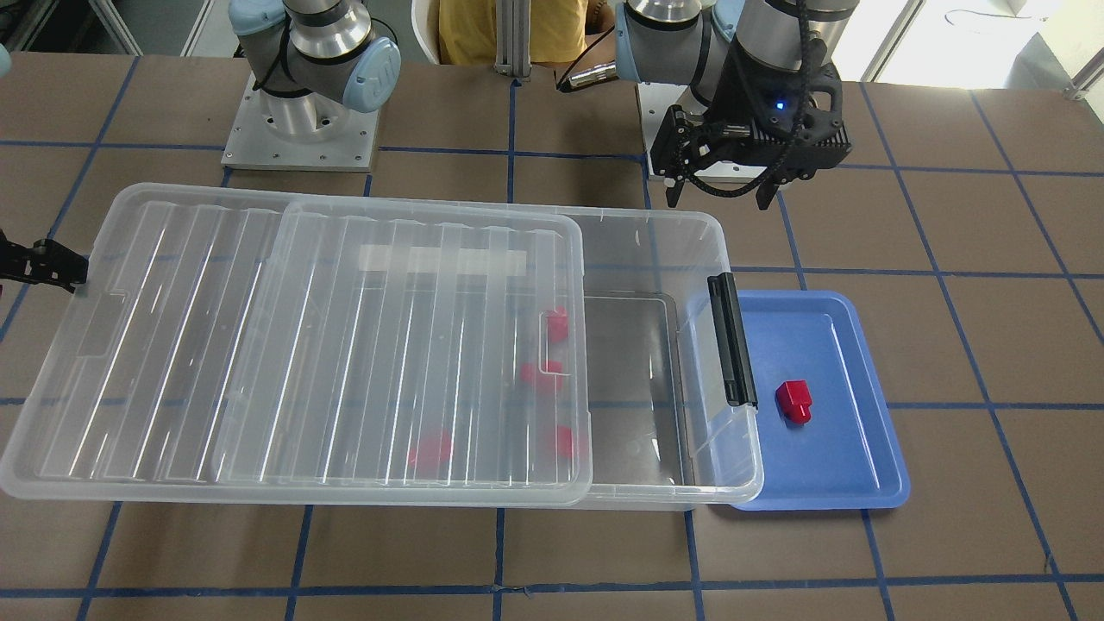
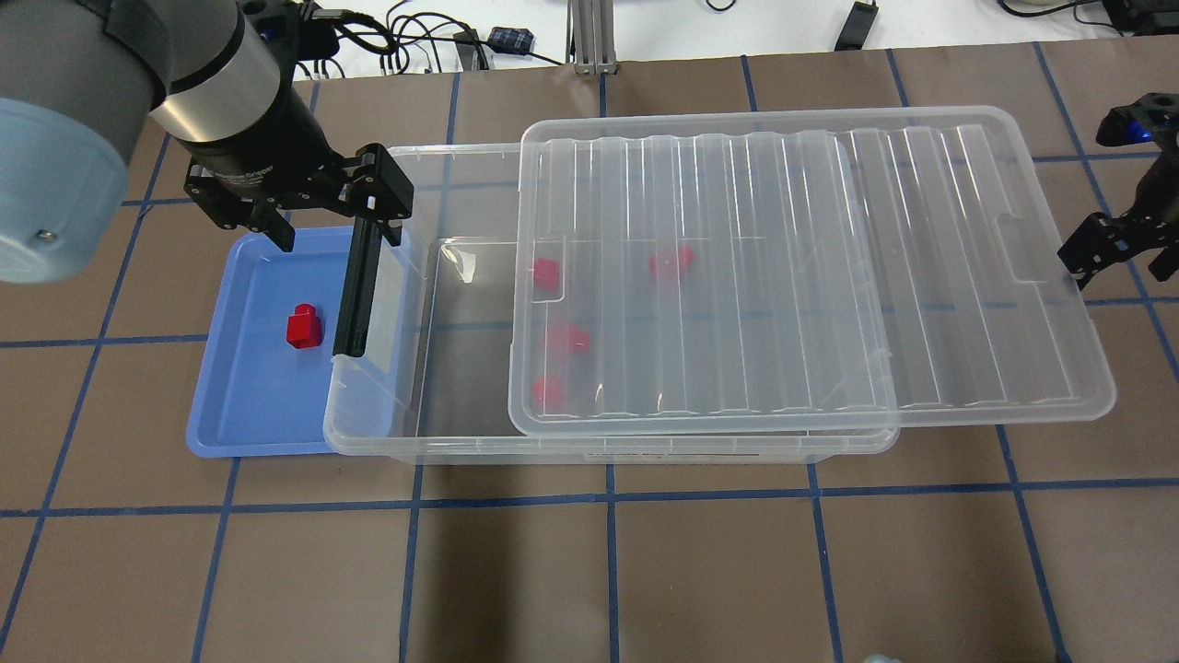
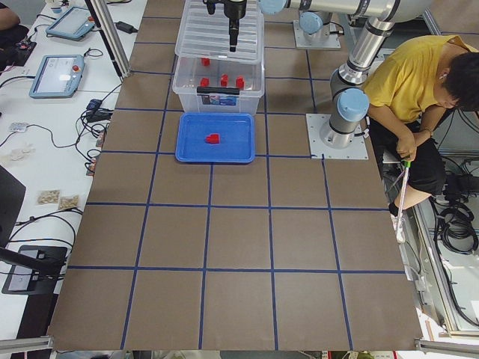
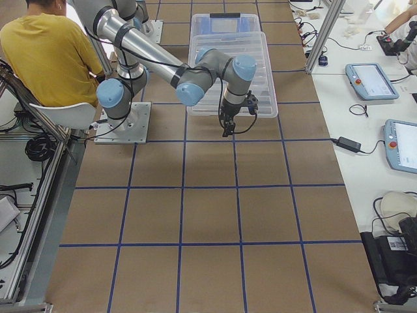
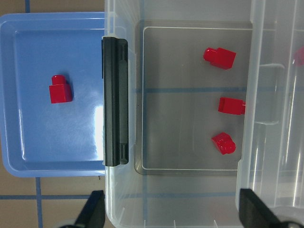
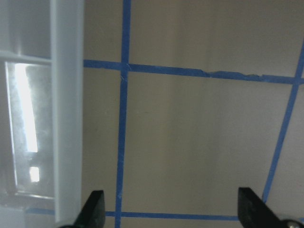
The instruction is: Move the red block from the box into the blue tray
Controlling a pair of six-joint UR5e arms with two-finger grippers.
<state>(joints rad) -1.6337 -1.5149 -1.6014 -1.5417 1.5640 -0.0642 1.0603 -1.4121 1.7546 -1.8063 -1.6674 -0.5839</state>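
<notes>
One red block [image 1: 793,402] is lying inside the blue tray [image 1: 871,487], near the tray's middle, with its nub pointing away from the robot's side of the bench [image 1: 552,561]. The tray is sitting toward the bench's left end, its inner long rim tucked under the box [image 1: 724,483] at the short side carrying the black latch [image 1: 733,341]. The box is stretching along the bench's middle. Its ribbed lid [image 1: 259,345] is resting on top but is pushed toward the bench's right end, overhanging the box there and leaving the latch end uncovered. Four more red blocks [image 2: 565,338] are lying on the box floor, seen through the lid.

The left tool [image 1: 718,200] is hanging above the latch end on the robot's side, fingers spread wide and gripping nothing. The right tool [image 2: 1117,262] is hovering just beside the lid's overhanging short edge, over bare bench, likewise spread and carrying nothing.
</notes>
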